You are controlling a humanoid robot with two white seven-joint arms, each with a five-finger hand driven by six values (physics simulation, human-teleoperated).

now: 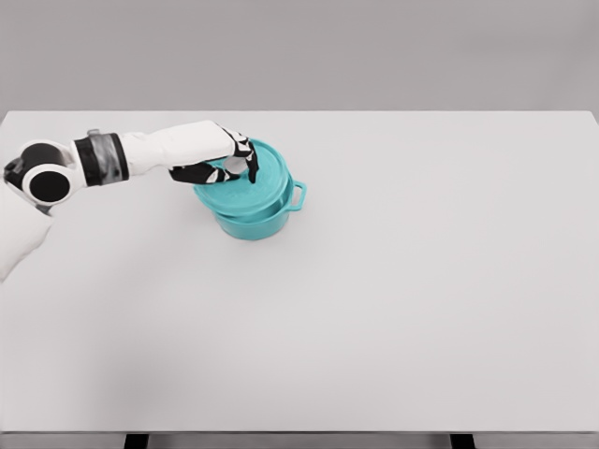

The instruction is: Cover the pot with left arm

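White table (393, 318) bears teal pot (255, 221); left hand (217, 161) clamped on its lid (253, 182).

A broad white table (421, 309) filled nearly the whole view. Behind the table's far edge rose a plain grey wall (374, 47). Under the table's near edge, two dark legs (137, 441) showed, one toward each corner

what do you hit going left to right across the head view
left arm → left hand on the lid → pot's side handle → bare table
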